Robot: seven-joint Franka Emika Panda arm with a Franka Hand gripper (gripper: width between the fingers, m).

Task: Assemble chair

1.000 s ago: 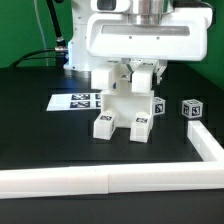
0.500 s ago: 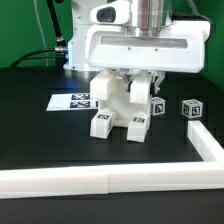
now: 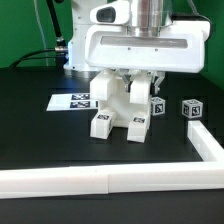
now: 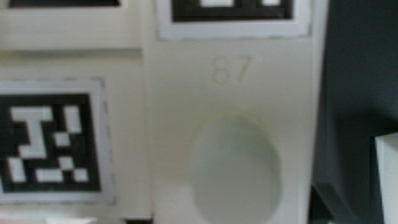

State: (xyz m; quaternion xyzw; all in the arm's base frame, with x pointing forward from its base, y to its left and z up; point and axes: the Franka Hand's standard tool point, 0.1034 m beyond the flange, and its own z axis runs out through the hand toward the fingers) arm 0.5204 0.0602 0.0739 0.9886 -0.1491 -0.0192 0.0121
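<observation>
The partly built chair (image 3: 117, 107), made of chunky white blocks, lies mid-table with its legs pointing toward the camera. My gripper (image 3: 130, 78) comes straight down from the big white hand housing and is shut on the chair's upper part. Its fingertips show on both sides of the upper right block. The wrist view is filled by a white chair piece (image 4: 222, 110) seen very close, with an oval recess (image 4: 233, 165) and black-and-white tags (image 4: 45, 140). No fingers show there. A loose tagged cube (image 3: 190, 107) lies at the exterior view's right. Another tagged piece (image 3: 157, 106) sits just behind the chair.
The marker board (image 3: 70, 101) lies flat at the exterior view's left of the chair. A long white border rail (image 3: 90, 180) runs along the front and turns up the right side (image 3: 208, 142). Cables and the arm's base stand at the back left.
One second ago the chair's upper part sat slightly higher. It has come down a little with the gripper. Nothing has visibly changed over the last half second.
</observation>
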